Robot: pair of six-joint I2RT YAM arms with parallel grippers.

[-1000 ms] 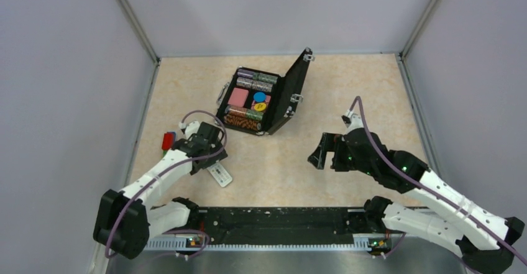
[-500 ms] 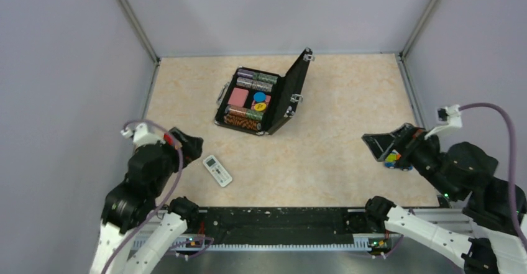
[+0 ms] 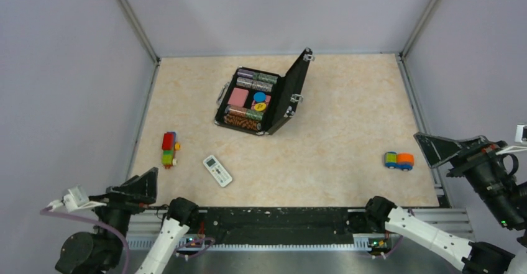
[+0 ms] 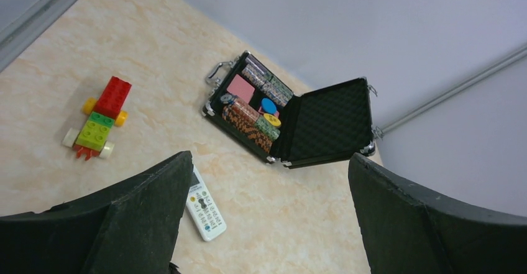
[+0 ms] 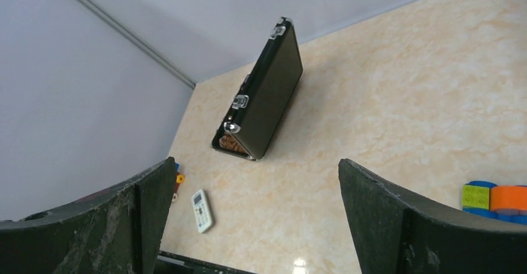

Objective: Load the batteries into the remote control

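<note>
We are drawing our left gripper [image 3: 142,184] back from the slim white rectangular remote control [image 3: 217,170], where it was hovering a second ago. It is now all the way back at the near left corner, so the remote control is lying fully uncovered. The red, green and yellow block toy [image 3: 168,149] that the arm was covering is showing whole again. We are also swinging our right gripper [image 3: 442,151] out from mid-table to the right edge. It is now standing clear of the blue, green and orange block toy [image 3: 398,160], which was right at its fingers half a second ago.
</note>
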